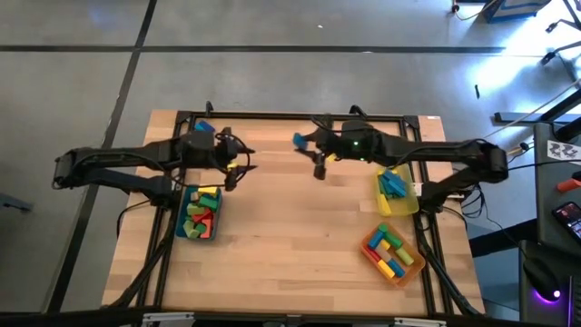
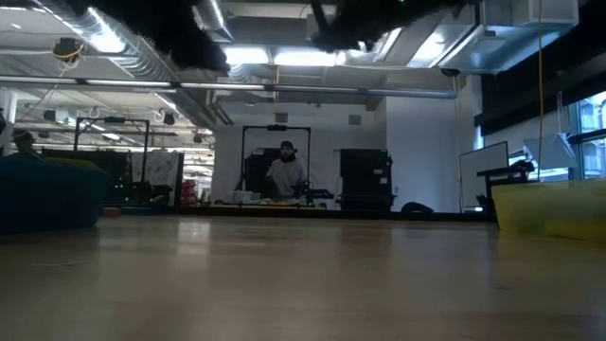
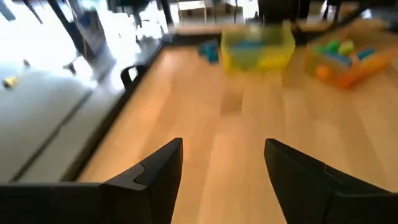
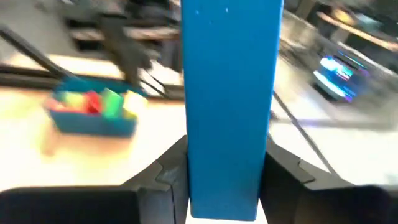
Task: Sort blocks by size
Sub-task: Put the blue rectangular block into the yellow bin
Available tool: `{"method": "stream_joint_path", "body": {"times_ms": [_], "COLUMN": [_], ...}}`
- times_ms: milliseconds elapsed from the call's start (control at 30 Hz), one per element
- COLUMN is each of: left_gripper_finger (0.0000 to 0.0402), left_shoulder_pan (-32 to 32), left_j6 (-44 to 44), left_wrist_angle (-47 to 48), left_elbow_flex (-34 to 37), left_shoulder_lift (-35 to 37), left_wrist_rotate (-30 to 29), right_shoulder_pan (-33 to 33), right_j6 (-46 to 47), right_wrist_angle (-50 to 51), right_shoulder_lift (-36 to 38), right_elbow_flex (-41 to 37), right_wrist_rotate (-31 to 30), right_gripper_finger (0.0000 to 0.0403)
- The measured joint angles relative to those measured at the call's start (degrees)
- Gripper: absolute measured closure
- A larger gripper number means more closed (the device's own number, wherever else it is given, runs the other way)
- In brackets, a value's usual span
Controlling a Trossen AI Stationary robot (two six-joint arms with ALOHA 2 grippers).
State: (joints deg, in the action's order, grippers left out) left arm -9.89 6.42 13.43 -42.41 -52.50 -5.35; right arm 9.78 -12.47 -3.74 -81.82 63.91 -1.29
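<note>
- Holding a long blue block (image 4: 229,106), the right gripper (image 4: 227,180) has its jaws pinched against the bar's two sides; in the right wrist view the bar stands up between the fingers.
- From above, the right gripper (image 1: 309,147) hangs over the far middle of the desk (image 1: 290,245), with a blue piece at its tip that is probably the same block (image 1: 299,140).
- The left gripper (image 1: 238,165) sits above the far left part of the desk, just beyond the teal tray (image 1: 184,232); its jaws are spread with nothing between them, only bare wood showing past the fingers (image 3: 155,171).
- The teal tray carries red, green and yellow blocks (image 1: 201,213).
- The yellow tray (image 1: 408,205) on the right side holds blue blocks (image 1: 393,183).
- The orange tray (image 1: 370,253), nearer the front right corner, holds mixed blocks (image 1: 392,254) in yellow, green, blue and red.
- Beyond the desk, in the low view, a person (image 2: 285,175) is at a workstation far back in the room.
</note>
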Motion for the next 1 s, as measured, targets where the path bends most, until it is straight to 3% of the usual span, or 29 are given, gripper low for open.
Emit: {"method": "stream_joint_path", "body": {"times_ms": [133,300,433,700,833,1000], "left_gripper_finger": [0.0190,0.0190,0.0190,0.0190,0.0190,0.0190], "left_shoulder_pan": [0.0,0.0,0.0,0.0,0.0,0.0], "left_j6": [-2.0,-2.5,-2.8,-3.4,-3.5,-3.5], "left_wrist_angle": [3.3,3.7,3.3,1.8,0.8,0.7], "left_elbow_flex": [2.1,5.7,7.8,9.1,9.1,9.1], "left_shoulder_lift": [0.2,0.2,0.2,0.2,0.2,0.2], "left_wrist_rotate": [0.0,0.0,0.0,0.0,0.0,0.0], "right_shoulder_pan": [0.0,0.0,0.0,0.0,0.7,2.1], "right_j6": [2.4,13.1,25.5,48.0,57.0,60.7], "right_wrist_angle": [13.4,32.4,48.0,72.0,77.4,77.4], "right_shoulder_lift": [4.3,8.8,10.0,9.4,9.2,9.2], "right_elbow_flex": [0.0,0.0,0.0,-0.8,-4.3,-11.3], "right_wrist_rotate": [-11.0,-24.5,-29.4,-24.7,-19.3,-11.6], "right_gripper_finger": [0.0265,0.0264,0.0261,0.0258,0.0258,0.0257]}}
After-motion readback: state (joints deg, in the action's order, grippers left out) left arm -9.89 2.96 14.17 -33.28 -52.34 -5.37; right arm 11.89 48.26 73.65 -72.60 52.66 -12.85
